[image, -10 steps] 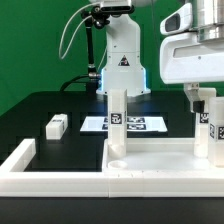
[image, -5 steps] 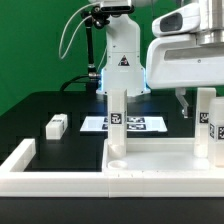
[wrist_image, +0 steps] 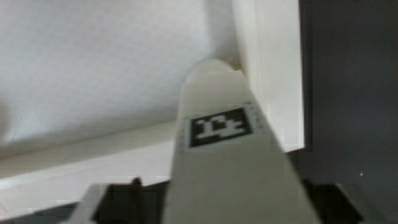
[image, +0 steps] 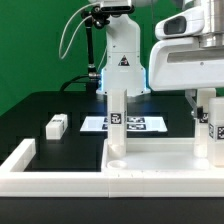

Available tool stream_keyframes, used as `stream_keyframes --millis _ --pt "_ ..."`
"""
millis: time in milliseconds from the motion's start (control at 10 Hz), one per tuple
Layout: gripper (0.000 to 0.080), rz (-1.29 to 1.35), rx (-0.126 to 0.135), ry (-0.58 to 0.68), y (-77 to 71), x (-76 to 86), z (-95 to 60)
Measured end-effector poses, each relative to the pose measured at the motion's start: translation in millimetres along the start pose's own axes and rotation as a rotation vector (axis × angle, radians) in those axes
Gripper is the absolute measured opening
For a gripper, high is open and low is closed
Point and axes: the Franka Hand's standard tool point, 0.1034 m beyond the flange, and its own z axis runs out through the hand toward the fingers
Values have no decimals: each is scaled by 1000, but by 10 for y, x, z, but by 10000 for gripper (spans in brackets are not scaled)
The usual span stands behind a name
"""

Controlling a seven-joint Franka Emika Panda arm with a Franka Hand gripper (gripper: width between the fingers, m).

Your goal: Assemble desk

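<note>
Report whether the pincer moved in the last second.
Yes. Against the robot base, the pincer has turned but hardly shifted, around the leg at the exterior view's right.

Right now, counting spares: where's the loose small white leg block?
On the exterior view's left, the small white plastic leg block lies on the black table, left of the marker board.

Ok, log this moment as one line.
gripper: open, astride upright leg | other leg: upright on desk top | leg block: lying loose on table
</note>
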Motion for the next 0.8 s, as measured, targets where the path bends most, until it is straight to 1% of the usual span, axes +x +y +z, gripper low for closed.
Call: stream_keyframes --millis 100,200,400,600,700,800 --pt "284 61 0 0 1 0 1" --pt "287 96 0 0 3 1 1" --pt "287 266 -3 -2 18 15 2" --pt "287 593 -33 -43 79 74 4" --pt "287 687 -42 -53 97 84 4" --pt "290 846 -48 -61 97 87 4"
